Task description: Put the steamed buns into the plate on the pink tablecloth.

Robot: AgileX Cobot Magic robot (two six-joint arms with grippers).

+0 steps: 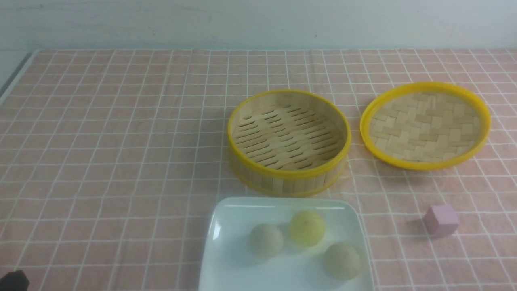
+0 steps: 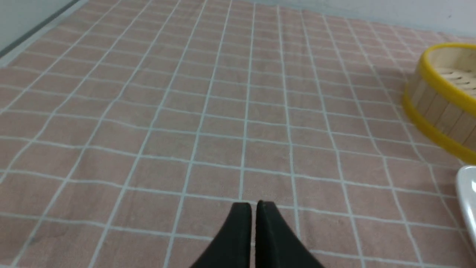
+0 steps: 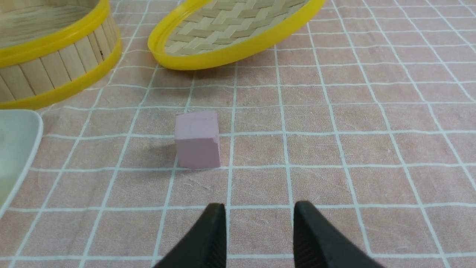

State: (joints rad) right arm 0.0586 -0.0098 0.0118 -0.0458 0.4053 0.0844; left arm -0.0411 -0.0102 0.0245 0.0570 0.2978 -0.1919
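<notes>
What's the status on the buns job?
Left end effector shut, empty; right end effector open, empty. All three steamed buns on the plate. Steamer basket empty. Nothing obstructing.

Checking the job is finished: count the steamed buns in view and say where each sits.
3, all on the plate: a cream bun on the robot's left, the yellow bun beside it, another cream bun nearer on the right. The steamer is empty; none seem hidden.

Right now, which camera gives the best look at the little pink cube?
The right wrist view: the pink cube sits close and sharp on the tablecloth, just ahead of the right gripper. The front view shows it small, right of the plate. The left wrist view misses it.
</notes>
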